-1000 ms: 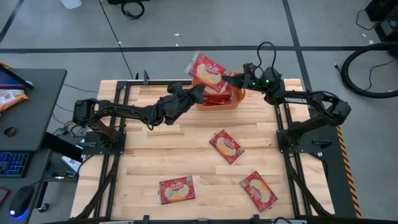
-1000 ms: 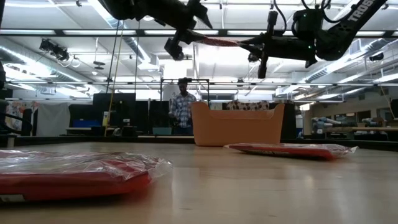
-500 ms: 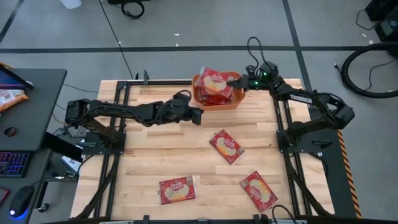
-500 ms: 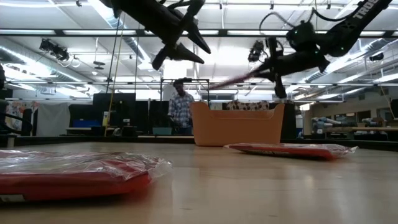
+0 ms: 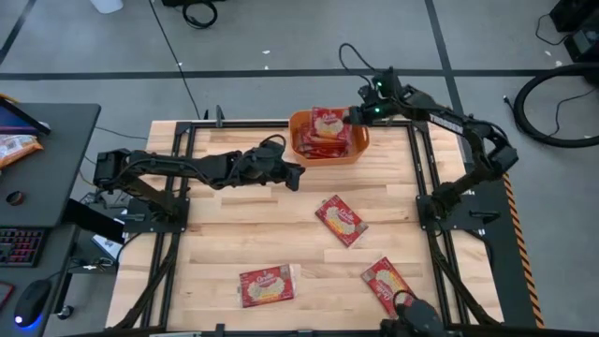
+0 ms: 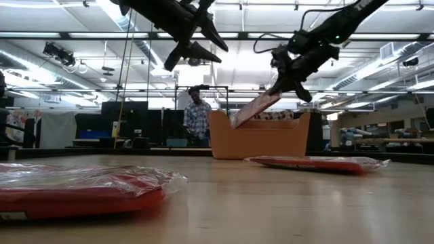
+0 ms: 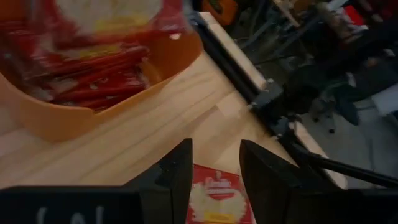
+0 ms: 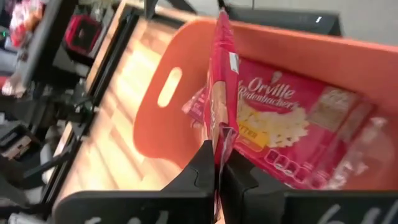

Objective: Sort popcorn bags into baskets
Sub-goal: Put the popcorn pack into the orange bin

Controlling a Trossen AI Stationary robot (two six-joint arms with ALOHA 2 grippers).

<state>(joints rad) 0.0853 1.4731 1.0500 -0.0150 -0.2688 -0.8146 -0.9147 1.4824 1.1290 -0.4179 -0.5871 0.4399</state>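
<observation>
The orange basket [image 5: 301, 150] stands at the table's far edge with several red popcorn bags [image 7: 106, 68] stacked in it. My right gripper [image 5: 355, 115] is above the basket's right end, shut on one more red bag [image 6: 253, 109]. That bag slants down into the basket [image 6: 261, 139]. My left gripper [image 5: 296, 175] hangs open over the table on the basket's near-left side, touching nothing. Through its fingers [image 7: 214, 171] I see a bag [image 7: 214, 200] lying flat on the wood. Three bags lie flat on the table [image 5: 340, 220], [image 5: 267, 285], [image 5: 388, 285]. My right gripper pinches the bag's upper edge [image 8: 221, 142] between its two fingers [image 8: 204, 168], and the bag shows edge-on there. The fingers come slanting down from the table's right. The bag hangs tilted below them, its lower end [image 6: 237, 122] inside the basket.
Dark metal frames run along the table's left [image 5: 168, 215] and right [image 5: 440, 215] sides. A person [image 6: 197, 116] stands in the room beyond the basket. A desk with a keyboard [image 5: 23, 245] sits left of the table. Bare wood lies between the basket and the loose bags.
My left gripper drew away from the raised bag toward the table's near edge and is still moving. My right gripper, keeping the bag, came down over the basket and tipped downward. The bag went from level above the basket to slanting, its free end down inside.
</observation>
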